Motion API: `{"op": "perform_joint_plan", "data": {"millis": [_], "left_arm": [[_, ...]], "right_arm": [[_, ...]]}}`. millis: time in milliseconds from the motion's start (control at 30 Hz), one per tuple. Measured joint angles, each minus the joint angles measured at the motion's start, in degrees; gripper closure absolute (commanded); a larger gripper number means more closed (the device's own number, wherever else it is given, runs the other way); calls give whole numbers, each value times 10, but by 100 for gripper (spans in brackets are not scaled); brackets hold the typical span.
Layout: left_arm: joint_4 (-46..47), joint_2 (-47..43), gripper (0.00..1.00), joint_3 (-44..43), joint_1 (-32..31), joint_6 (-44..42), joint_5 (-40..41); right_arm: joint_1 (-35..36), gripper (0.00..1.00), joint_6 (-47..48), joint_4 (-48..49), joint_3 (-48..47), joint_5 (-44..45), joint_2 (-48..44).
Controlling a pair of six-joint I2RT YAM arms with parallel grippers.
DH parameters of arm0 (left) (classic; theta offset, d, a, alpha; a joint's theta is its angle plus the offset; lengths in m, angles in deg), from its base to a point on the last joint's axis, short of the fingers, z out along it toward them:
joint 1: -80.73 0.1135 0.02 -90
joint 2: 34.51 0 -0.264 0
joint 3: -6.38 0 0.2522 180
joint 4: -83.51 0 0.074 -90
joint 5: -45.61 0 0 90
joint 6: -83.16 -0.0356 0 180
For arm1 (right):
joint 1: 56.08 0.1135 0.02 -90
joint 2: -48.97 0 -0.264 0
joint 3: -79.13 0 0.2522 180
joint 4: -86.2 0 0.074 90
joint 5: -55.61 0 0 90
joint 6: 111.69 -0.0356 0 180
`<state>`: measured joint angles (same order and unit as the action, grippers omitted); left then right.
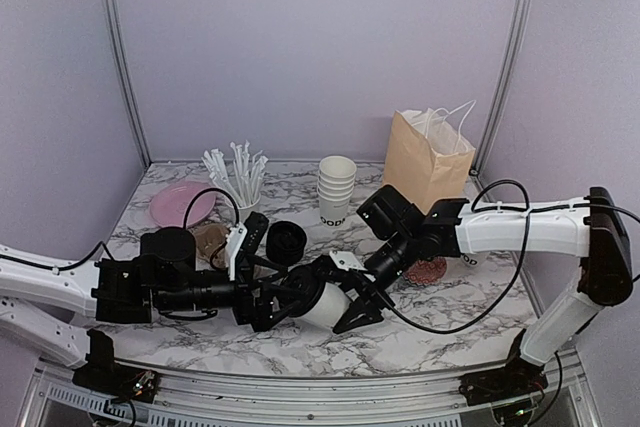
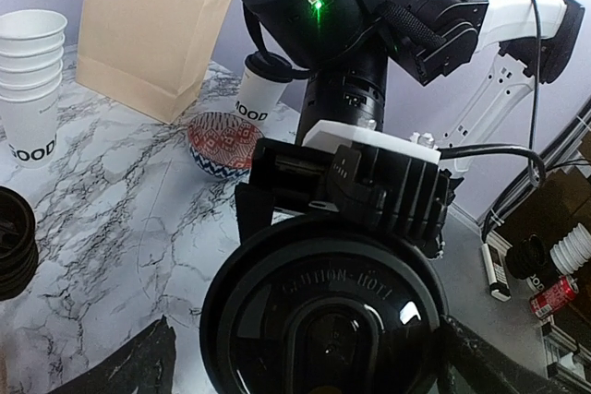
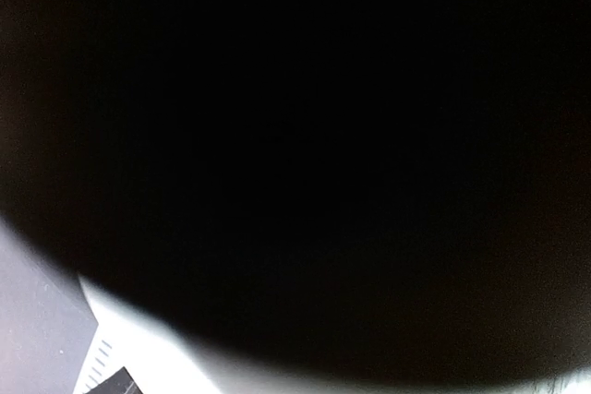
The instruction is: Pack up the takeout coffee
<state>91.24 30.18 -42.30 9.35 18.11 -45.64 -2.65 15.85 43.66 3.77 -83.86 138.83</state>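
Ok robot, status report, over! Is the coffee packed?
Left pincer and right pincer both at one lidded cup, tipped sideways; grip unclear. Not bagged yet. Patterned bowl sits in front of the bag.

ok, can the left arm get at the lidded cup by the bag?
Probably not: the left gripper is at a sideways cup mid-table, and the right arm lies across the way to the lidded cup by the bag.

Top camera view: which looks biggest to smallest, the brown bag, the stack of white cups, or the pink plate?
1. brown bag
2. cup stack and pink plate: about alike, one taller, one wider, so no ranking.
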Motion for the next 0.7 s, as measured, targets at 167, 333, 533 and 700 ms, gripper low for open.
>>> {"op": "perform_joint_plan", "data": {"millis": [167, 333, 533, 700], "left_arm": [[-1, 7, 11, -16, -2, -8, -2], [-2, 12, 17, -17, -2, -12, -2], [-5, 17, 22, -19, -2, -14, -5], [-17, 17, 25, -24, -2, -14, -4]], "right_arm": [[0, 32, -2, 0, -1, 0, 1], [0, 32, -5, 0, -1, -1, 3], [0, 30, -9, -5, -1, 0, 9], [0, 28, -9, -4, -1, 1, 10]]}}
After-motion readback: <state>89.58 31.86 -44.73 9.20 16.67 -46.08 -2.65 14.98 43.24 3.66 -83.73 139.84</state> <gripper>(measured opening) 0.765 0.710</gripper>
